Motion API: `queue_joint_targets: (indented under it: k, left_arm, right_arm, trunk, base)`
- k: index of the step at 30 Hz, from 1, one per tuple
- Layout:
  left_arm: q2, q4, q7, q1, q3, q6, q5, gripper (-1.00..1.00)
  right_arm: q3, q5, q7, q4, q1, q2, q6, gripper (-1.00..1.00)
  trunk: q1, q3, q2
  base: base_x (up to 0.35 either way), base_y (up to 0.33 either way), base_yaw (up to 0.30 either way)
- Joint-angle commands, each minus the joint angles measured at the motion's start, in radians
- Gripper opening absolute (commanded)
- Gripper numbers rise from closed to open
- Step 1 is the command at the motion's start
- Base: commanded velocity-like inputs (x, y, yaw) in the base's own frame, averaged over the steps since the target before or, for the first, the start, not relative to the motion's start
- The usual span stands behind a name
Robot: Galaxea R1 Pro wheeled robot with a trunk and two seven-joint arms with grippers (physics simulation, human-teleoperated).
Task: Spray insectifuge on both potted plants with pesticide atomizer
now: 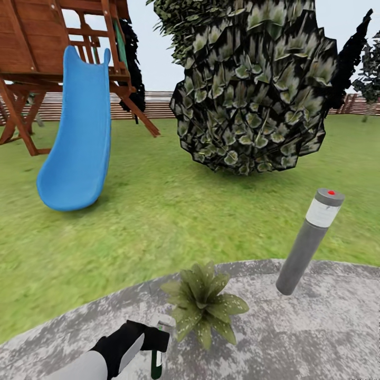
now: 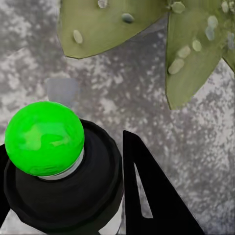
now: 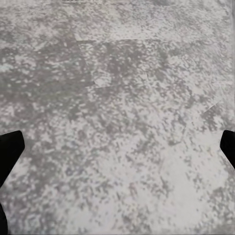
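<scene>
My left gripper [image 1: 157,339] is shut on the pesticide atomizer [image 1: 158,352] at the bottom of the head view, holding it upright just left of a potted plant [image 1: 206,303]. The atomizer has a dark body and a whitish head. In the left wrist view its top [image 2: 62,182] carries a bright green dot, with a black finger [image 2: 149,196] beside it and the plant's speckled leaves [image 2: 193,54] just beyond. The plant is a low rosette on the grey paved patio [image 1: 316,338]; its pot is hidden by the leaves. My right gripper [image 3: 117,147] hangs open over bare paving.
A grey bollard lamp [image 1: 309,243] with a red top stands on the patio edge, right of the plant. Lawn [image 1: 158,211] lies beyond, with a blue slide [image 1: 79,137] on a wooden play frame [image 1: 31,47] at left, a large dark bush [image 1: 253,89] ahead and a slatted fence [image 1: 158,105] behind.
</scene>
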Motion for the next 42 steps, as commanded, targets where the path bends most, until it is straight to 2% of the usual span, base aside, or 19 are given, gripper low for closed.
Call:
queue_joint_targets:
  k: [1, 11, 17, 21, 29, 31, 34, 36, 37, 39, 40, 42]
  left_arm:
    - [0.000, 0.000, 0.000, 0.000, -0.001, 0.000, -0.001, -1.00]
    - [-0.001, 0.000, 0.000, 0.000, -0.003, 0.001, -0.002, -1.00]
    - [-0.001, 0.000, 0.008, 0.001, -0.003, 0.000, -0.001, -1.00]
    - [-0.002, 0.001, 0.007, 0.003, -0.003, 0.001, 0.000, -1.00]
    - [-0.010, 0.000, 0.001, 0.003, -0.003, 0.004, 0.001, -1.00]
    - [-0.004, -0.006, -0.004, 0.003, -0.003, 0.000, 0.002, -1.00]
    - [0.018, -0.014, -0.057, 0.003, -0.003, -0.002, 0.000, -1.00]
    - [0.022, -0.036, -0.065, 0.003, -0.005, 0.007, 0.000, -1.00]
    - [0.022, -0.069, -0.066, 0.003, -0.006, 0.032, -0.002, -1.00]
    - [0.020, -0.206, -0.057, 0.000, -0.005, 0.191, -0.005, -1.00]
    - [0.016, -0.276, -0.043, -0.003, -0.003, 0.284, -0.056, -1.00]
    - [0.004, -0.316, -0.038, -0.008, 0.000, 0.408, -0.170, -1.00]
  right_arm:
    - [0.000, 0.000, 0.000, 0.000, 0.000, 0.000, 0.000, 1.00]
    - [-0.001, 0.000, 0.000, 0.000, 0.000, 0.000, 0.000, 1.00]
    - [-0.001, 0.000, 0.000, 0.000, 0.000, 0.000, 0.000, 1.00]
    - [-0.001, -0.001, 0.000, -0.001, 0.000, 0.000, -0.001, 1.00]
    - [-0.001, -0.002, 0.000, -0.002, 0.000, 0.000, 0.000, 1.00]
    - [-0.001, -0.001, -0.001, -0.001, 0.000, 0.000, 0.000, 1.00]
    - [-0.001, -0.002, -0.001, 0.000, 0.000, 0.000, 0.000, 1.00]
    - [-0.001, -0.002, -0.001, 0.001, 0.000, 0.000, -0.001, 1.00]
    - [-0.001, -0.002, -0.002, 0.001, 0.000, 0.000, -0.001, 1.00]
    - [-0.001, -0.002, -0.002, 0.002, 0.000, 0.000, -0.001, 1.00]
    - [-0.001, -0.002, -0.002, 0.002, 0.000, 0.000, -0.001, 1.00]
    - [-0.001, -0.002, -0.002, -0.001, 0.000, 0.000, -0.002, 1.00]
  trunk:
    - [0.000, 0.000, 0.000]
    - [0.000, 0.000, 0.000]
    - [0.000, 0.000, 0.000]
    - [0.000, 0.000, 0.000]
    - [0.000, 0.000, 0.000]
    - [0.000, 0.000, 0.000]
    - [0.000, 0.000, 0.000]
    - [0.000, 0.000, 0.000]
    - [0.000, 0.000, 0.000]
    - [0.000, 0.000, 0.000]
    - [0.000, 0.000, 0.000]
    - [0.000, 0.000, 0.000]
  base:
    - [0.250, 0.258, -0.294]
    - [0.143, 0.308, -0.294]
    - [0.011, 0.036, -0.285]
    - [0.000, 0.040, -0.045]
    - [0.000, 0.312, -0.210]
    - [0.000, 0.338, -0.290]
    - [0.000, 0.195, -0.074]
    - [0.000, 0.026, -0.007]
    - [0.000, 0.006, -0.002]
    - [0.000, 0.001, 0.000]
    - [0.000, 0.000, 0.000]
    - [0.000, 0.000, 0.000]
